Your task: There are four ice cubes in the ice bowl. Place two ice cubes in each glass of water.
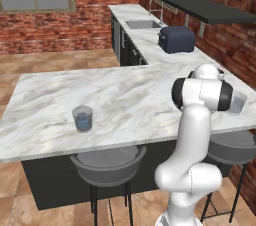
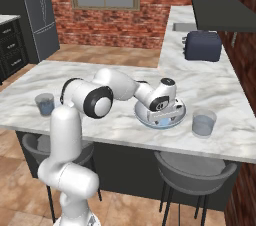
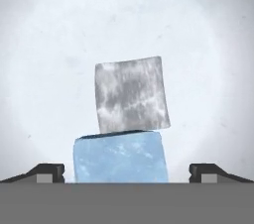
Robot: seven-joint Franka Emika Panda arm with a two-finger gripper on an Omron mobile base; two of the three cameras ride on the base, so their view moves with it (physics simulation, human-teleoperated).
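Looking down along the hand, we see two cubes in the pale bowl point(image 3: 44, 44): a grey-white cube point(image 3: 131, 94) and, touching its near edge, a blue-tinted cube point(image 3: 120, 157). The blue cube lies between the two dark fingertips point(image 3: 47, 172), which stand wide apart on either side of it and touch neither cube. The jaws are fully open and grip nothing.

From the right base view we see the arm reaching across the desk point(image 2: 125, 75), with the gripper point(image 2: 166, 115) lowered into the bowl point(image 2: 181, 114) near the desk's front edge. Something pale blue shows in the bowl just under the hand; we cannot tell single cubes apart from there. We also cannot tell whether other cubes lie in the bowl beyond the two seen from the hand.

One glass point(image 2: 204, 123) stands just beside the bowl, on its right in that view, apart from it. The other glass point(image 2: 44, 104) stands well apart, far along the desk on the left side, past the arm's elbow. Both hold blue water; whether any ice is in them we cannot tell.

In the left base view the far glass point(image 1: 82, 118) stands alone on the marble, and the near glass point(image 1: 237, 103) peeks out from behind the arm's joint. A dark toaster point(image 2: 202, 45) sits on the side counter, well away from the bowl.
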